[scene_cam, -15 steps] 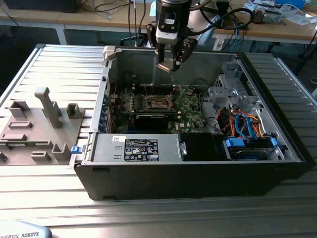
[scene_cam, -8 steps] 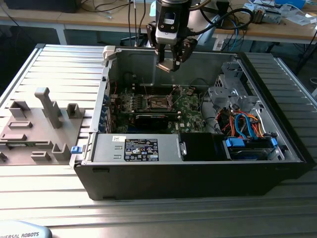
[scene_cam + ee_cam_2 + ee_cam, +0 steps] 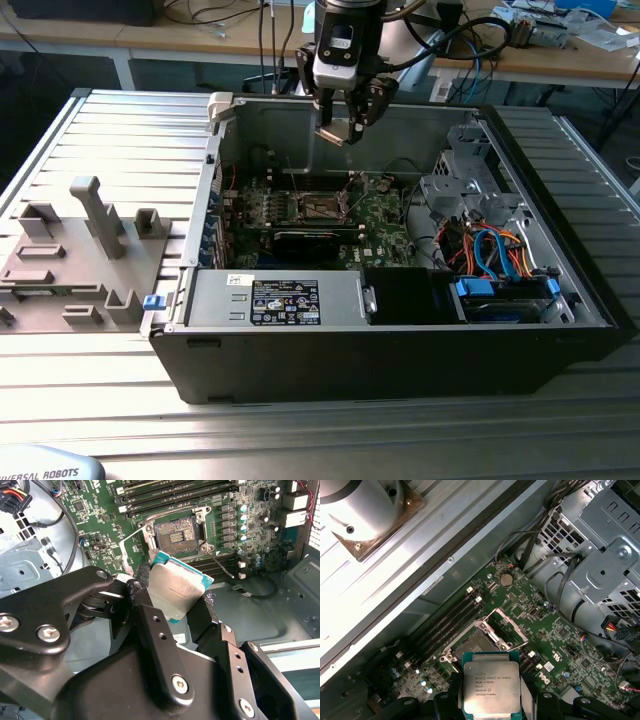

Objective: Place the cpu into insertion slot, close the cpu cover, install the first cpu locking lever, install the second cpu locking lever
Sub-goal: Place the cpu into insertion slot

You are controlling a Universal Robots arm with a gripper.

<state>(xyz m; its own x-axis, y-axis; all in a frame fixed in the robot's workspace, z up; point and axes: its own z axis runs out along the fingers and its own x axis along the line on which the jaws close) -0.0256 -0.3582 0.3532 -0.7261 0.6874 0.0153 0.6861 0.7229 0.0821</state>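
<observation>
My gripper (image 3: 344, 128) hangs above the open computer case, shut on the cpu (image 3: 176, 591), a small square chip with a dull silver top and a teal edge. In the second wrist view one black finger (image 3: 138, 591) presses each side of it. The cpu (image 3: 491, 686) hovers tilted, well above the green motherboard (image 3: 385, 215). Below it lies the insertion slot (image 3: 178, 532), a dark square recess with a metal rim and nothing in it. The cpu cover (image 3: 506, 628) stands swung up beside the insertion slot (image 3: 471, 642). A thin wire lever (image 3: 220, 563) sticks out next to the socket.
The black case (image 3: 400, 350) has tall walls all round. Inside are a power supply (image 3: 280, 300), a long black card (image 3: 315, 240), memory slots (image 3: 175, 490) and a metal drive cage (image 3: 465, 180) with coloured cables (image 3: 490, 250). A grey fixture tray (image 3: 80, 250) sits at the exterior view's left.
</observation>
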